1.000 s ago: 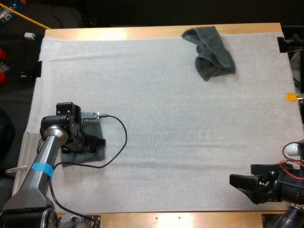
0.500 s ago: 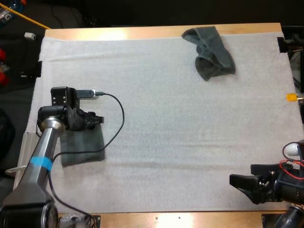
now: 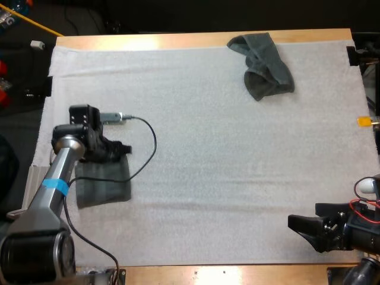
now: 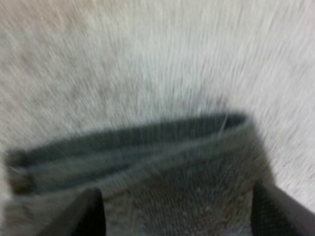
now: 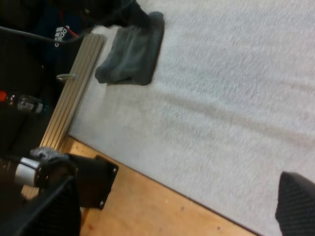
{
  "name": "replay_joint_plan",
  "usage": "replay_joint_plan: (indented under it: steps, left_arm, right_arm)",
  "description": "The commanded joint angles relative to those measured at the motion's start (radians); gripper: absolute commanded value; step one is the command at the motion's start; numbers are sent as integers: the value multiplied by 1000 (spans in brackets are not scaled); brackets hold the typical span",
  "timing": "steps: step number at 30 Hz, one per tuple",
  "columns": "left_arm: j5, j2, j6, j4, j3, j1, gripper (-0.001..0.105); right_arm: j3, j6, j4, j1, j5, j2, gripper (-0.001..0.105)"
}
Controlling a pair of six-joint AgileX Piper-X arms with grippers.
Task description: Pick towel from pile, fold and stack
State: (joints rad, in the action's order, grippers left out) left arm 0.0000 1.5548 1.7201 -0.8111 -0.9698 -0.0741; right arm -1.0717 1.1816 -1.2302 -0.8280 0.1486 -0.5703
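A folded dark grey-green towel (image 3: 104, 183) lies flat on the white mat (image 3: 214, 148) near its left edge. My left gripper (image 3: 122, 149) hovers at that towel's far edge, fingers (image 4: 83, 216) wide apart with the folded towel (image 4: 162, 167) below them, clear of it. A crumpled grey-green towel (image 3: 264, 65) sits at the mat's far right side. My right gripper (image 3: 297, 224) rests open near the front right corner of the mat with nothing between its fingers (image 5: 298, 206). From the right wrist view the folded towel (image 5: 130, 51) shows across the mat.
A ribbed metal rail (image 5: 74, 93) runs along the mat's left edge beside the folded towel. The wooden table front edge (image 5: 162, 211) lies close to my right gripper. An orange mark (image 3: 363, 122) sits at the far right.
My left gripper rose off the folded towel and moved toward the far side; the towel now lies uncovered. The right arm stayed put.
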Motion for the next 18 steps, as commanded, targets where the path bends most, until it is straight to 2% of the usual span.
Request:
replay_joint_plan:
  steps: [1, 4, 9, 11, 16, 18]
  left_arm:
    - [0, -43, 10, -28, -27, -2, 59]
    - [27, -109, 10, -52, -71, -2, 59]
    - [175, -279, 12, -44, -96, -2, 59]
    - [209, -341, 30, -44, -96, -2, 59]
    - [243, -480, 56, -45, -96, -2, 59]
    - [279, -533, 56, -55, -96, -2, 59]
  right_arm:
    - [-1, 10, 8, -1, -13, 1, 78]
    - [-1, 10, 8, -1, -16, 1, 78]
    - [-1, 26, 24, -1, -18, 1, 78]
    - [-1, 51, 43, -1, -21, 1, 78]
    - [-1, 65, 78, -1, -141, -26, 78]
    - [-1, 116, 78, -1, -174, -58, 78]
